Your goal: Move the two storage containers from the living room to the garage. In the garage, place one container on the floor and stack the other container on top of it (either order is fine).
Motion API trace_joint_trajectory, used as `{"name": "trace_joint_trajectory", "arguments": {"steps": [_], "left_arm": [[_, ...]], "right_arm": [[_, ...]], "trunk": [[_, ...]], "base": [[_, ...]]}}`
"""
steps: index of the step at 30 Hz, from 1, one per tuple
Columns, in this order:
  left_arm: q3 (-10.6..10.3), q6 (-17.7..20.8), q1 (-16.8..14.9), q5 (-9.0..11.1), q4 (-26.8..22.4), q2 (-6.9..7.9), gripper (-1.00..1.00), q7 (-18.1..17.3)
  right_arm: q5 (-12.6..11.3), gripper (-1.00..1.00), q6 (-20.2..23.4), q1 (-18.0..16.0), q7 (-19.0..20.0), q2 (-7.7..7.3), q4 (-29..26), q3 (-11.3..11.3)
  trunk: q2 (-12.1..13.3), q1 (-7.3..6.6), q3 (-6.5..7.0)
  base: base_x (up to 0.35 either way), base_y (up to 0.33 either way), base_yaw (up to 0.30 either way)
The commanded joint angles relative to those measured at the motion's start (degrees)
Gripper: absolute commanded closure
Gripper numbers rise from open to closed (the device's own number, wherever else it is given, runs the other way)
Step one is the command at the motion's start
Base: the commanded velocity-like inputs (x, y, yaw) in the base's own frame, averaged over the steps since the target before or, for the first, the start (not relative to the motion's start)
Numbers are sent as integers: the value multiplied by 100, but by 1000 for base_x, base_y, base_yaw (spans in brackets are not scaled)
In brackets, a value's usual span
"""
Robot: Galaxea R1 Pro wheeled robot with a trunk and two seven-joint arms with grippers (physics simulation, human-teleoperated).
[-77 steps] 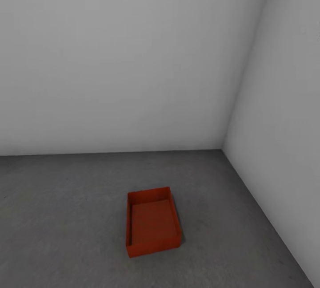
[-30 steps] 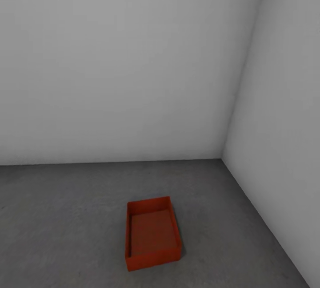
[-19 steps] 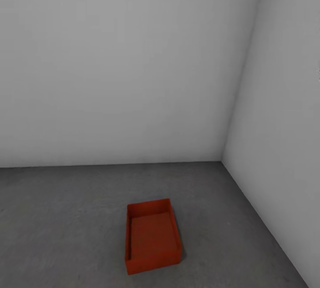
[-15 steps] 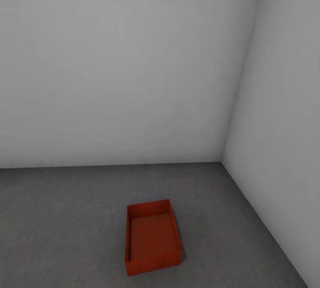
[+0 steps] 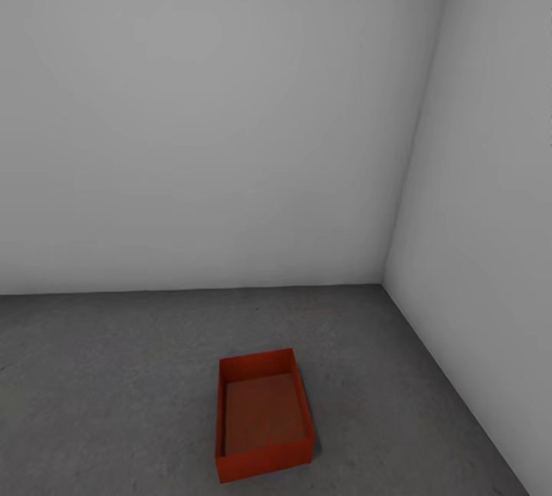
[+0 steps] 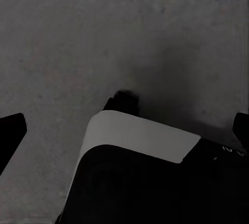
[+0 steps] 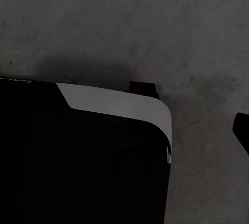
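One orange-red open-topped storage container [image 5: 263,415] sits alone and empty on the garage's dark grey concrete floor [image 5: 107,381], a little way out from the corner. In the left wrist view, my left gripper [image 6: 124,128] hangs over the floor with both dark fingertips [image 6: 11,130] far apart and nothing between them, so it is open. In the right wrist view, my right gripper [image 7: 124,130] shows one dark fingertip [image 7: 241,130] at the picture's edge, equally wide, with nothing held.
Plain white-grey walls meet in a corner: one straight ahead [image 5: 215,113], one on the right [image 5: 491,212]. Bare concrete spreads left of and behind the container. My own black-and-white base [image 6: 140,141] lies below both wrist cameras [image 7: 114,104].
The whole head picture has slid downward, so the camera moved. The container stays in the same spot on the floor relative to the corner.
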Motion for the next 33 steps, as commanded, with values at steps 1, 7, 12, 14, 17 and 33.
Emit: {"name": "trace_joint_trajectory", "arguments": {"steps": [1,7,12,14,17,33], "left_arm": [[1,7,99,1,-5,-13,-100,12],[-7,-282,301,17,-1,6,-100,-188],[-8,-385,347,22,-1,77,-100,-362],[-9,-407,355,22,-1,142,-100,-372],[-9,-424,361,22,3,198,-100,-382],[-9,-423,363,22,0,192,-100,-375]], "right_arm": [[-50,-100,-34,-7,12,1,18,39],[-51,-100,-32,-7,12,1,18,38],[-49,-100,-32,-7,12,5,18,39],[-40,-100,-26,-7,12,9,18,46],[36,-100,-18,-7,12,10,16,92],[-36,-100,-19,-7,9,2,18,70]], "trunk": [[-3,0,3],[-3,0,49],[-3,0,83],[-3,0,89],[-3,0,91],[-3,0,96]], "base": [[0,0,0],[0,0,0],[0,0,0],[0,0,0],[0,0,0],[0,0,-73]]}}
